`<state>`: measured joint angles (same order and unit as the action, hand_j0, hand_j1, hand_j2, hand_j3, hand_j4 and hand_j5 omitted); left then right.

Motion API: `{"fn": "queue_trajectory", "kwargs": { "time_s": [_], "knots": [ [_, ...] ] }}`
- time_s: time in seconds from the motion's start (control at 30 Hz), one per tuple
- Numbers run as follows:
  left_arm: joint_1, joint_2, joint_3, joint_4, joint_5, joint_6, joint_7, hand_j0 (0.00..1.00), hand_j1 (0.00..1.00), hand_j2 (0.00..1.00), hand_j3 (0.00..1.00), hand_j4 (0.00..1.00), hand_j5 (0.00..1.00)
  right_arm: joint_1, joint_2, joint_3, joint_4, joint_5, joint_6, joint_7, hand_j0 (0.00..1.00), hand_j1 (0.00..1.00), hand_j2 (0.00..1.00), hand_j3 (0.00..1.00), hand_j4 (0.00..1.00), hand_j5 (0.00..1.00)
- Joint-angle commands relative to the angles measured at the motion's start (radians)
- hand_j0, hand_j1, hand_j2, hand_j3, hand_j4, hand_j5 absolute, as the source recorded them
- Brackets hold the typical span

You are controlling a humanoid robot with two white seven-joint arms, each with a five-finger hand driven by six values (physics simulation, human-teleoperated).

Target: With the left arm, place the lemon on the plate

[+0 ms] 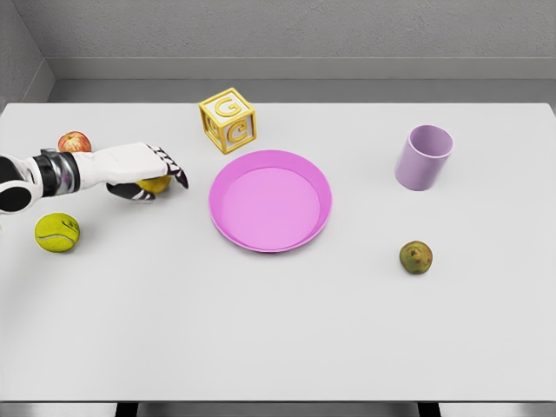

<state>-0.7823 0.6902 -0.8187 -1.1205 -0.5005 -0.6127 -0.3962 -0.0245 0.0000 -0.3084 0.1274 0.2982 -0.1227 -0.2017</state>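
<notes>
- Lemon sat under the left hand, its yellow showing between thumb and curled fingers — apparently not yet gripped.
- Plate lay just beyond the fingertips, toward the table's middle — a short sideways carry.
- Right hand was out of view.

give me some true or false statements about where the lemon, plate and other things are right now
1. The left hand is over the lemon. True.
2. The lemon already lies on the pink plate. False: the plate holds nothing, and the lemon is to its left.
3. The purple cup stands right of the plate. True.
4. The tennis ball is inside the cup. False: it sits on the table near the left edge.
5. The letter block is behind the plate. True.
</notes>
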Motion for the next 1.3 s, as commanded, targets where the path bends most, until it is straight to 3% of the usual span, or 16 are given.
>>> {"fn": "queue_trajectory", "kwargs": {
  "time_s": [0.0, 0.03, 0.07, 0.5, 0.53, 0.57, 0.63, 1.03, 1.27],
  "knots": [
    [0.000, 0.000, 0.001, -0.002, 0.005, 0.002, 0.000, 0.68, 0.68, 0.68, 0.68, 0.68, 0.68, 0.000, 0.000, 0.000, 0.000, -0.001, 0.000, -0.001, 1.00, 1.00, 1.00, 1.00, 1.00, 1.00],
    [0.002, 0.000, 0.000, -0.002, 0.005, 0.002, 0.000, 0.76, 0.76, 0.76, 0.76, 0.76, 0.76, 0.000, 0.000, 0.000, 0.000, -0.001, 0.000, -0.001, 1.00, 1.00, 1.00, 1.00, 1.00, 1.00],
    [0.002, -0.003, -0.002, -0.002, 0.005, 0.002, 0.002, 1.00, 1.00, 1.00, 1.00, 1.00, 1.00, 0.000, 0.000, 0.000, 0.000, -0.001, 0.000, -0.001, 1.00, 1.00, 1.00, 1.00, 1.00, 1.00],
    [0.000, 0.020, 0.004, 0.034, 0.008, 0.002, 0.002, 1.00, 1.00, 1.00, 1.00, 1.00, 1.00, 0.000, 0.000, 0.000, 0.000, -0.001, 0.000, 0.001, 1.00, 1.00, 1.00, 1.00, 1.00, 1.00],
    [0.000, 0.020, 0.004, 0.047, 0.007, 0.002, 0.002, 0.97, 0.97, 0.97, 0.97, 0.97, 0.97, 0.000, 0.000, 0.000, 0.000, -0.001, 0.000, 0.001, 1.00, 1.00, 1.00, 1.00, 1.00, 1.00],
    [0.000, 0.020, 0.003, 0.045, 0.002, 0.002, 0.000, 0.82, 0.82, 0.82, 0.82, 0.82, 0.82, 0.000, 0.000, 0.000, 0.000, -0.001, 0.000, -0.001, 1.00, 1.00, 1.00, 1.00, 1.00, 1.00],
    [-0.002, 0.018, 0.001, 0.041, -0.029, 0.002, 0.000, 0.61, 0.61, 0.61, 0.61, 0.61, 0.61, 0.000, 0.000, 0.000, 0.000, -0.001, 0.000, -0.001, 1.00, 1.00, 1.00, 1.00, 1.00, 1.00],
    [-0.008, 0.014, 0.003, 0.031, -0.024, 0.002, 0.002, 0.50, 0.50, 0.50, 0.50, 0.50, 0.50, 0.000, 0.000, 0.000, 0.000, -0.001, 0.000, -0.001, 1.00, 1.00, 1.00, 1.00, 1.00, 1.00],
    [-0.018, 0.015, 0.015, 0.011, -0.015, 0.002, 0.002, 0.50, 0.50, 0.50, 0.50, 0.50, 0.50, 0.000, 0.000, 0.000, 0.000, -0.001, 0.000, -0.001, 1.00, 1.00, 1.00, 1.00, 1.00, 1.00]
  ]
}}
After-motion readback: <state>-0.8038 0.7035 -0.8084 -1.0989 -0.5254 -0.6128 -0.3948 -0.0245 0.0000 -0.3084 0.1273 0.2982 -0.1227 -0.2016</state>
